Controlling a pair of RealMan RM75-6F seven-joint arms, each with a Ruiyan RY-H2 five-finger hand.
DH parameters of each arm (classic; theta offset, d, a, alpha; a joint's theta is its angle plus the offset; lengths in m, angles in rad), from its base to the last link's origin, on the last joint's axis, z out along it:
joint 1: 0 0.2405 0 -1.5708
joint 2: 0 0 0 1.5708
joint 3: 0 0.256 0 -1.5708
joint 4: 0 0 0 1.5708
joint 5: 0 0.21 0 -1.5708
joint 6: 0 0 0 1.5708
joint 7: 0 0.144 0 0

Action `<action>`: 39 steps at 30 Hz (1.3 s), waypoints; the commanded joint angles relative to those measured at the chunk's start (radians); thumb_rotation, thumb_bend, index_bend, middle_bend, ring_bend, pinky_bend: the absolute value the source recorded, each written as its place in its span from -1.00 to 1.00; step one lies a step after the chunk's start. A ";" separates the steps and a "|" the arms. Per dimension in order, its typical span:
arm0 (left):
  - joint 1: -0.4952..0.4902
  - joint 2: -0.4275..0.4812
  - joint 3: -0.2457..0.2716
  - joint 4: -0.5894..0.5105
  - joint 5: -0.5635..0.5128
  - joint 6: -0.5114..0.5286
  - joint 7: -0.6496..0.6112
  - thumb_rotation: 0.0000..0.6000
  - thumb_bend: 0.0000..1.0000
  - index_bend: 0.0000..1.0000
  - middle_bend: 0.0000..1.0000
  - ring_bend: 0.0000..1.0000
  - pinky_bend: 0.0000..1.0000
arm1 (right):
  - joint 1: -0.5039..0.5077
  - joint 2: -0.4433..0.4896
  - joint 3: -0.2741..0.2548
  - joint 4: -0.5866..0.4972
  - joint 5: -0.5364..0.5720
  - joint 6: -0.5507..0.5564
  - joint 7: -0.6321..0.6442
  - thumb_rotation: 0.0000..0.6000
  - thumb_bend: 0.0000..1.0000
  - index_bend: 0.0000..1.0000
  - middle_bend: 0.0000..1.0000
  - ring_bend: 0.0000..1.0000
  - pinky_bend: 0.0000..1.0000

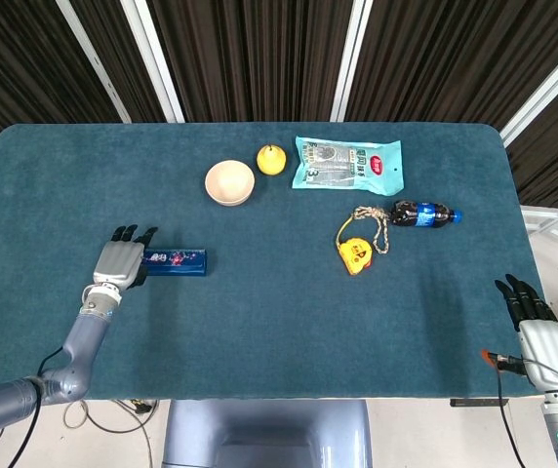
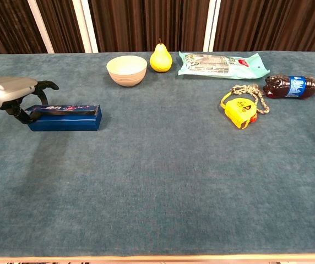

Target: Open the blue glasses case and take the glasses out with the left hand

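— Where is your left hand?

— My left hand sits low over the near-left part of the table, at the left end of the blue glasses case. My dark fingers curl down over that end, and in the chest view the lid there looks lifted a little off the base. I think my fingertips are gripping the lid's edge, though the shadow under my palm keeps me from being sure how firm the hold is.

— And the case itself?

— It lies flat, long side running away to the right of my left hand, with the patterned top facing up.

— Your other hand?

— My right hand hangs off the near-right corner of the table, well apart from everything, fingers straight and spread, holding nothing.

— What lies beyond your left hand?

— Farther back and to its right stand a cream bowl and a yellow pear, just beside each other. Right of those is a teal snack packet. Nearer my right side are a yellow tape measure with a rope loop, and a cola bottle on its side.
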 commanded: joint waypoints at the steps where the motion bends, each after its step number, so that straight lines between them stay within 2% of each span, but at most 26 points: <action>1: -0.010 -0.011 -0.006 0.017 -0.009 -0.006 0.001 1.00 0.07 -0.85 -0.43 -1.00 -0.87 | 0.000 0.000 0.000 0.000 0.001 0.000 0.000 1.00 -0.69 -1.00 -1.00 -1.00 -0.61; 12: -0.093 -0.088 -0.057 0.175 -0.049 -0.045 0.021 1.00 0.05 -0.86 -0.55 -1.00 -0.87 | -0.001 0.001 0.002 -0.006 0.010 -0.004 -0.002 1.00 -0.69 -1.00 -1.00 -1.00 -0.61; 16: -0.118 -0.146 -0.105 0.279 -0.061 -0.011 -0.006 1.00 0.02 -0.86 -0.60 -1.00 -0.87 | -0.003 0.002 0.003 -0.008 0.014 -0.001 -0.004 1.00 -0.69 -1.00 -1.00 -1.00 -0.61; 18: -0.119 -0.158 -0.112 0.307 -0.049 0.000 -0.028 1.00 0.00 -0.87 -0.63 -1.00 -0.87 | -0.004 0.004 0.003 -0.010 0.016 -0.001 -0.003 1.00 -0.69 -1.00 -1.00 -1.00 -0.61; 22: -0.098 -0.136 -0.104 0.288 -0.014 0.020 -0.062 1.00 -0.07 -0.88 -0.69 -1.00 -0.87 | -0.006 0.005 0.003 -0.009 0.015 0.001 -0.001 1.00 -0.69 -1.00 -1.00 -1.00 -0.61; 26: -0.057 -0.078 -0.089 0.192 0.025 0.049 -0.102 1.00 -0.20 -0.89 -0.75 -1.00 -0.82 | -0.006 0.005 0.003 -0.008 0.013 0.004 -0.001 1.00 -0.69 -1.00 -1.00 -1.00 -0.61; 29: -0.024 -0.013 -0.058 0.097 0.055 0.061 -0.099 1.00 -0.29 -0.89 -0.73 -0.98 -0.68 | -0.006 0.004 0.004 -0.008 0.012 0.004 -0.002 1.00 -0.69 -1.00 -1.00 -1.00 -0.61; 30: -0.016 0.010 -0.046 0.066 0.063 0.063 -0.090 1.00 -0.31 -0.89 -0.67 -0.90 -0.56 | -0.006 0.004 0.004 -0.008 0.012 0.004 -0.002 1.00 -0.69 -1.00 -1.00 -1.00 -0.61; 32: -0.003 0.051 -0.023 0.008 0.074 0.068 -0.065 1.00 -0.33 -0.89 -0.41 -0.63 -0.26 | -0.006 0.004 0.004 -0.008 0.011 0.005 -0.003 1.00 -0.69 -1.00 -1.00 -1.00 -0.61; 34: 0.006 0.093 0.003 -0.049 0.089 0.073 -0.029 1.00 -0.33 -0.85 -0.01 -0.21 0.13 | -0.006 0.003 0.004 -0.008 0.010 0.006 -0.005 1.00 -0.69 -1.00 -1.00 -1.00 -0.61; 36: 0.012 0.116 0.016 -0.086 0.084 0.067 -0.015 1.00 -0.33 -0.82 0.25 0.06 0.37 | -0.006 0.003 0.004 -0.008 0.010 0.006 -0.006 1.00 -0.69 -1.00 -1.00 -1.00 -0.61; 39: 0.016 0.141 0.033 -0.125 0.058 0.040 0.000 1.00 -0.33 -0.80 0.47 0.28 0.56 | -0.006 0.003 0.003 -0.008 0.010 0.005 -0.006 1.00 -0.69 -1.00 -1.00 -1.00 -0.61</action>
